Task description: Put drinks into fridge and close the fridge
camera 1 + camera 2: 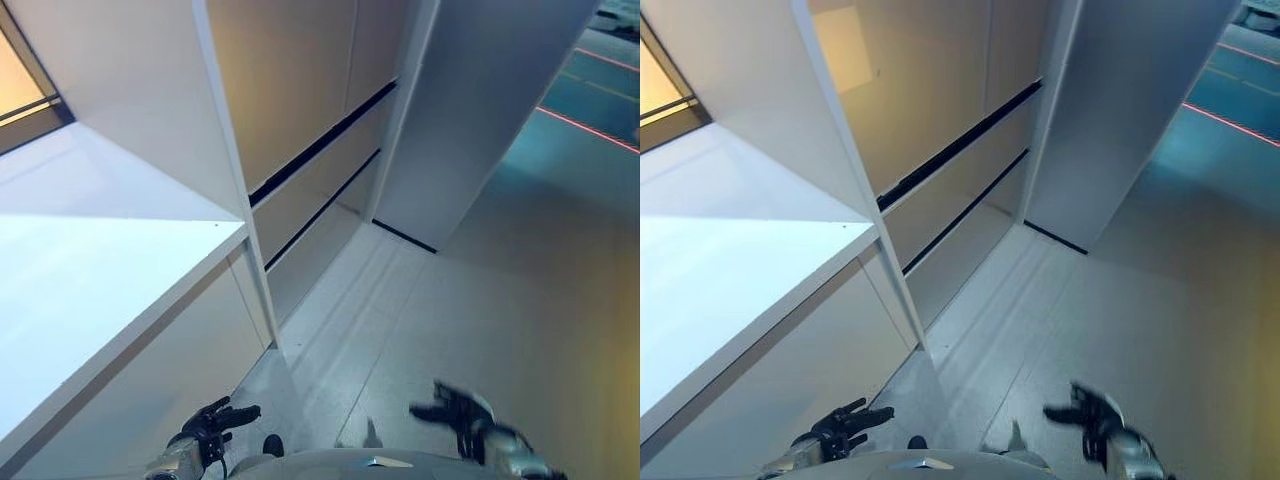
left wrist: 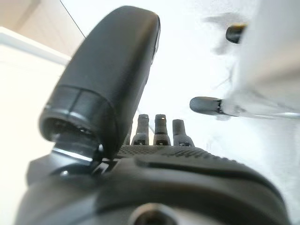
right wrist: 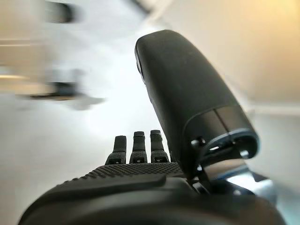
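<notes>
No drink shows in any view. My left hand hangs low at the bottom left, fingers straight and empty; its wrist view shows the thumb and fingers over bare floor. At the bottom right my right hand is also open with fingers spread and nothing in it, as its own view shows the right hand. A white counter runs along the left. Behind it stand beige cabinet fronts with dark gaps, and a tall white panel that may be the fridge side or door.
Grey floor spreads ahead and to the right. A red line is marked on the floor at the far right. The white upright of the counter unit stands between counter and cabinets.
</notes>
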Controlling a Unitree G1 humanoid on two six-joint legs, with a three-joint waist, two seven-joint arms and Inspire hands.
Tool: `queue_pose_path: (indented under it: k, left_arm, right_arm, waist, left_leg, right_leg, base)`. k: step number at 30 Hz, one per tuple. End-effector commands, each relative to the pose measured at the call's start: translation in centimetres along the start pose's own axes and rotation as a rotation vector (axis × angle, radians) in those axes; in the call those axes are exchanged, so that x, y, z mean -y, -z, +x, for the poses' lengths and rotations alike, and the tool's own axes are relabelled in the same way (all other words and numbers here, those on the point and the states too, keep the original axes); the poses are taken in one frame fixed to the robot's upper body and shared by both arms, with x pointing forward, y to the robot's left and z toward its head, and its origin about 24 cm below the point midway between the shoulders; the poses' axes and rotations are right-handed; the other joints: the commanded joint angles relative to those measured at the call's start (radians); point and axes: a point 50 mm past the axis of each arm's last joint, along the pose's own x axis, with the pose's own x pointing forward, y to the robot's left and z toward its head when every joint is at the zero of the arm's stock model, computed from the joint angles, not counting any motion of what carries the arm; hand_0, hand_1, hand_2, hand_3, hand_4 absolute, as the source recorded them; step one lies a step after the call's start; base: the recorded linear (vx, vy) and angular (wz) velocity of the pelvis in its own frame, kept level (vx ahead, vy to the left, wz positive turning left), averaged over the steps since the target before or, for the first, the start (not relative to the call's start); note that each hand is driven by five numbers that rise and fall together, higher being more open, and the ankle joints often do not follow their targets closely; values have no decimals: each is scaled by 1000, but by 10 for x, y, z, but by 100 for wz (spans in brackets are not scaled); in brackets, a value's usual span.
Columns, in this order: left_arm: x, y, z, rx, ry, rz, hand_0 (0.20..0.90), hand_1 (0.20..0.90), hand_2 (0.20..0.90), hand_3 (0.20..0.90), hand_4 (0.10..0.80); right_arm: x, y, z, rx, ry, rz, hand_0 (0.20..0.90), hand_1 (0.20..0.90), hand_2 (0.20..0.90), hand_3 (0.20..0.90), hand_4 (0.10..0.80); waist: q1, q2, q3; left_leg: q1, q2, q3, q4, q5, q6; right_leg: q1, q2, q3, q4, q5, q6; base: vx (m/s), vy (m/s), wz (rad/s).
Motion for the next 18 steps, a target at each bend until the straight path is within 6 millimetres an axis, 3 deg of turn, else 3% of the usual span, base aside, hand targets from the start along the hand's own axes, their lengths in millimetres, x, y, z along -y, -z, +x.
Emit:
queue_pose_path:
  k: [1, 2, 7, 18]
  left_arm:
    - [-4, -4, 2, 36, 39, 8, 900, 900, 900, 900, 800]
    - [-4, 1, 2, 31, 50, 23, 900, 900, 900, 900, 800]
    - [-4, 15, 1, 5, 67, 34, 900, 900, 900, 900, 800]
    - [-1, 22, 0, -19, 87, 16, 900, 900, 900, 900, 800]
  right_arm:
    - [-2, -21, 5, 79, -34, -48, 900, 900, 900, 900, 800]
    - [-1, 3, 4, -30, -51, -45, 900, 900, 900, 900, 800]
    - [-3, 45, -3, -214, -95, -27, 900, 900, 900, 900, 800]
    - [-6, 49, -4, -262, -135, -104, 900, 900, 900, 900, 800]
  waist:
    - [17, 26, -14]
    - [15, 28, -16]
    - [13, 33, -16]
    - [11, 35, -24]
  left_leg:
    - [10, -24, 29, 27, -119, 35]
    - [8, -22, 36, 32, -121, 34]
    - [10, -26, 33, 38, -129, 38]
    - [21, -31, 26, 38, -148, 46]
  right_leg:
    - [-77, 64, -25, -11, 80, 5]
    - [-78, 64, -26, -9, 78, 5]
    - [-75, 64, -24, -9, 72, 4]
    - [-70, 71, -10, -7, 54, 3]
  base:
    - [-19, 18, -5]
    - [-6, 15, -6]
    - [14, 16, -5]
    - [12, 11, -7]
